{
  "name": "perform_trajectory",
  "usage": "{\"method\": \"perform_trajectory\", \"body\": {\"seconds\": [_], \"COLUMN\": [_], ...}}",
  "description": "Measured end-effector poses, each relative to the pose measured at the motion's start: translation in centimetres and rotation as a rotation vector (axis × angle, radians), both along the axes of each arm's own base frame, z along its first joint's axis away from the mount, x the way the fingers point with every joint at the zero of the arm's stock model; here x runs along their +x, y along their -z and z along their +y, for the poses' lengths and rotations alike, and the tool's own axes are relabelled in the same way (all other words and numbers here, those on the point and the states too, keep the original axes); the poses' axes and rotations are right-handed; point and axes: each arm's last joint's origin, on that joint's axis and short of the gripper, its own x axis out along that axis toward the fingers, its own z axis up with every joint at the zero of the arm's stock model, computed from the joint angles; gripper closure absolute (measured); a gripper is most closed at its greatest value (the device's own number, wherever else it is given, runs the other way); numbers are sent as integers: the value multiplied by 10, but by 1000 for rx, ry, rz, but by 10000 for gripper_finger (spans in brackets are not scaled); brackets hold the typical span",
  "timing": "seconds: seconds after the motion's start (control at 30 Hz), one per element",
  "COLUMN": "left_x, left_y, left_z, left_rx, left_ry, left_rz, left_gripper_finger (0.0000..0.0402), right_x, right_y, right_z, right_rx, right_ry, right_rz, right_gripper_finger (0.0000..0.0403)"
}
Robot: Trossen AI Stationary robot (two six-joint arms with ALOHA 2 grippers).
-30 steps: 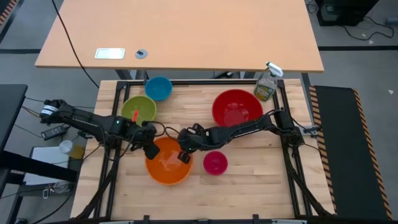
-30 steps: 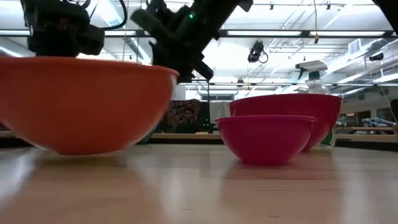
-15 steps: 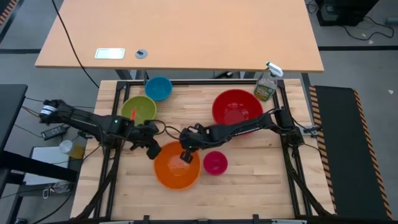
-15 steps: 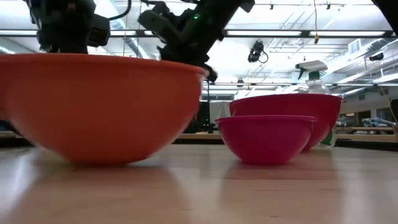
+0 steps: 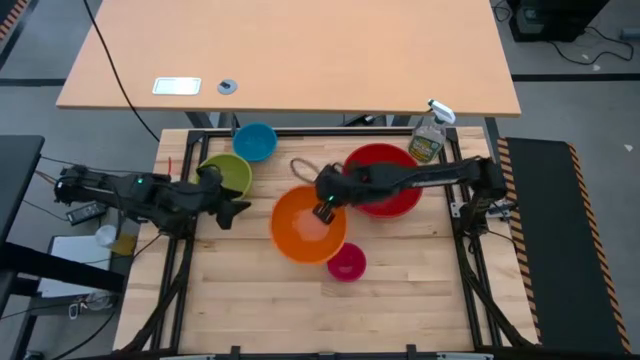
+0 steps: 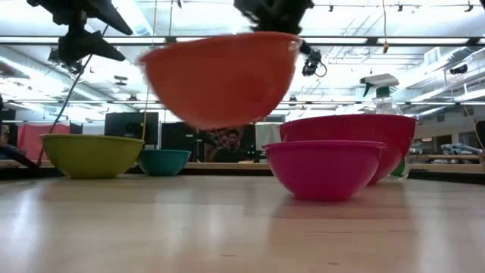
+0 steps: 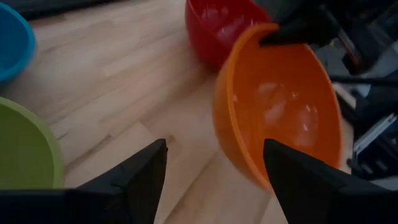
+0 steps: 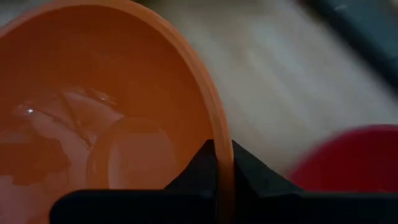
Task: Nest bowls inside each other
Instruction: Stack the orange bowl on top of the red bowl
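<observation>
An orange bowl [image 5: 305, 228] [image 6: 220, 80] hangs in the air between the green bowl [image 5: 226, 174] and the big red bowl [image 5: 382, 178], above and just behind the small magenta bowl [image 5: 346, 262]. My right gripper [image 5: 324, 209] is shut on its rim. My left gripper [image 5: 234, 211] stands open at the table's left, beside the green bowl, clear of the orange bowl [image 7: 280, 106]. A blue bowl [image 5: 255, 141] sits at the far left. The green, blue, red and magenta bowls rest upright on their bases. My right gripper pinches the orange bowl's rim [image 8: 210, 115] on the side toward the red bowl, one finger inside the bowl and one outside. The fingers come slanting down from the table's right. The bowl hangs clear of the table, mouth up, slightly tilted with the held side higher.
A spray bottle [image 5: 428, 138] stands at the far right corner behind the red bowl. A loop of cable [image 5: 300, 166] sticks out from my right arm's wrist above the table. Black frame rails [image 5: 470, 280] run along the table's sides. Bare wood shows at the near edge.
My left gripper has opened, let go of the orange bowl and drawn back up toward the table's left edge. My right gripper has shut on the rim, lifted the bowl off the table and carried it toward the far right, nearer the red bowl.
</observation>
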Motion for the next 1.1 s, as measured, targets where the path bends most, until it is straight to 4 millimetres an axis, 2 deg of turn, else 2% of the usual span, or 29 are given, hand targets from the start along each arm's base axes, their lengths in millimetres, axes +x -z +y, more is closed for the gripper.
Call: {"method": "perform_trajectory", "body": {"seconds": [0.1, 0.2, 0.37, 0.6, 0.73, 0.83, 1.1], "left_x": [-3, -3, 0, 10, 18, 22, 21], "left_y": [-2, -1, 0, 4, 9, 12, 16], "left_z": [1, 1, 1, 2, 5, 8, 18], "left_rx": [-2, -1, 11, 22, 16, -1, -71], "left_ry": [-1, -1, -18, -61, -101, -139, -265], "left_rz": [-17, -13, -2, 31, 64, 80, 96], "left_gripper_finger": [132, 132, 132, 132, 132, 132, 132], "right_x": [-24, -56, -117, -187, -208, -215, -227], "right_y": [-15, -15, -3, 25, 42, 45, 65], "right_z": [-12, -24, -38, -57, -60, -61, -67], "right_rx": [-39, -27, 15, 57, 85, 106, 62], "right_ry": [48, 96, 235, 591, 681, 693, 666], "right_rz": [-11, -25, -125, -283, -296, -311, -129], "right_gripper_finger": [378, 377, 378, 377, 377, 377, 376]}}
